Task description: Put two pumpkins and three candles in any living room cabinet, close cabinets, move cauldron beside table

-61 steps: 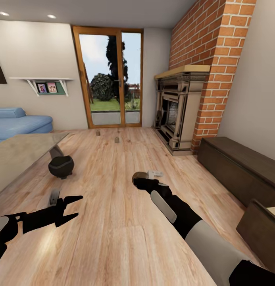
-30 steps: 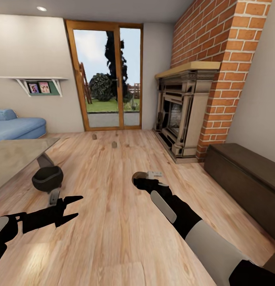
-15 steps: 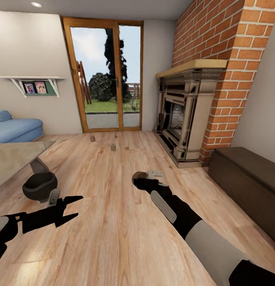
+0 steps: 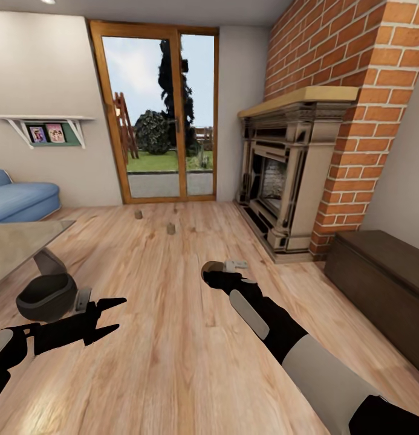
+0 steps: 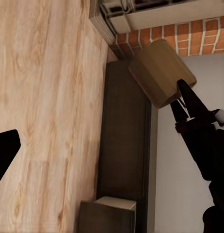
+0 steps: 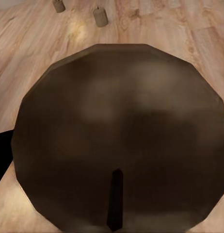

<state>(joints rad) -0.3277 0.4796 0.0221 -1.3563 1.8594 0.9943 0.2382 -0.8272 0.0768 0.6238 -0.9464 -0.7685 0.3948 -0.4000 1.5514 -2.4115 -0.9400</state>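
Note:
Two beige candles [image 4: 138, 214] [image 4: 170, 228] stand on the wood floor before the glass door; the right wrist view shows them too [image 6: 58, 5] [image 6: 100, 17]. My right gripper [image 4: 224, 267] hangs over mid-floor, shut on a third candle [image 4: 209, 270], whose brown top and dark wick [image 6: 117, 145] loom close in the right wrist view. The black cauldron [image 4: 45, 296] sits on the floor beside the table [image 4: 16, 241] leg, just past my open left gripper [image 4: 120, 313]. The dark-brown cabinet [image 4: 384, 284] runs along the right wall, a drawer at its near end pulled open. The pumpkins are out of view.
A brick fireplace [image 4: 288, 181] with a tan mantel stands ahead on the right. A blue sofa [image 4: 19, 202] is at far left. The left wrist view shows the cabinet top [image 5: 124, 141] and its pulled-out drawer.
The whole view has shifted: fireplace and candles look closer, while table and cauldron have slid left and down in the picture. Both arms hold the same pose.

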